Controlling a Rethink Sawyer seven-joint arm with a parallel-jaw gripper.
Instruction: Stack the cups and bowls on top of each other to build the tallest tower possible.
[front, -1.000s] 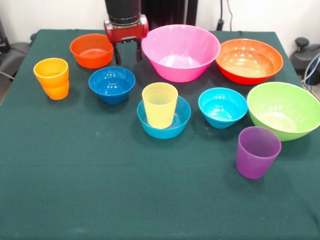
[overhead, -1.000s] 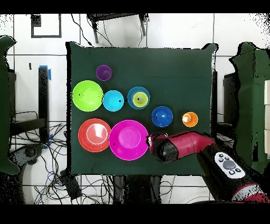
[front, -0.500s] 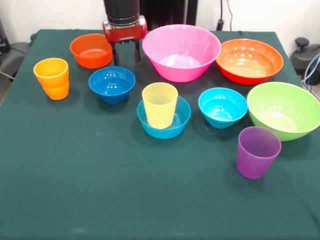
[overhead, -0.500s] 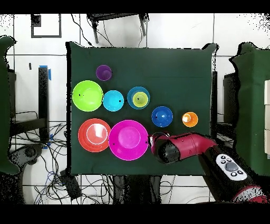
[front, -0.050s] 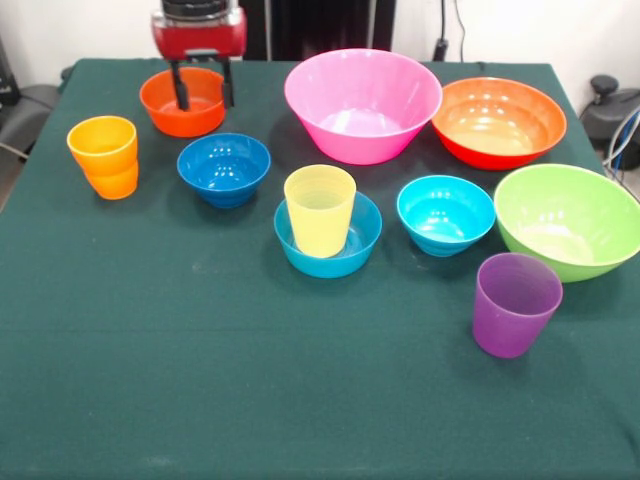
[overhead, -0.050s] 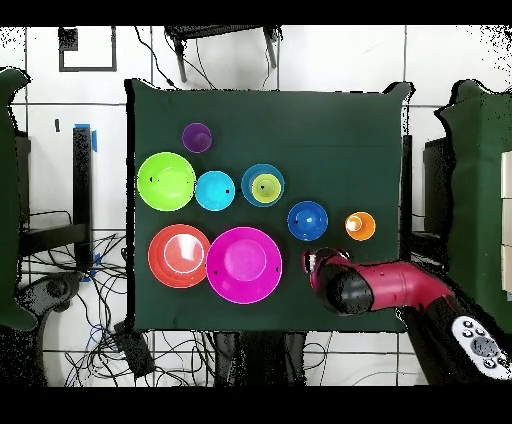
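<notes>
My gripper (front, -0.050s: 205, 100) is open and hangs over the small orange-red bowl (front, -0.050s: 172, 112) at the back left, one finger above its middle and the other above its right rim. A yellow cup (front, -0.050s: 320, 210) stands upright in the mid-blue bowl (front, -0.050s: 366, 236) at the table's middle. In front of the gripper sits the dark blue bowl (front, -0.050s: 224, 168), and the orange cup (front, -0.050s: 103, 157) is to its left. The cyan bowl (front, -0.050s: 446, 213) and purple cup (front, -0.050s: 515, 303) are on the right. In the overhead view the arm (overhead, -0.050s: 375, 290) and gripper hide the small orange-red bowl.
Three large bowls stand toward the back and right: pink (front, -0.050s: 362, 103), orange-red (front, -0.050s: 498, 120) and lime green (front, -0.050s: 567, 218). A dark green cloth covers the table (front, -0.050s: 200, 380). Cables lie on the floor past the table's edge (overhead, -0.050s: 170, 340).
The gripper has moved left in the front view, from beside the pink bowl to over the small orange-red bowl. It stays open. No cup or bowl has moved.
</notes>
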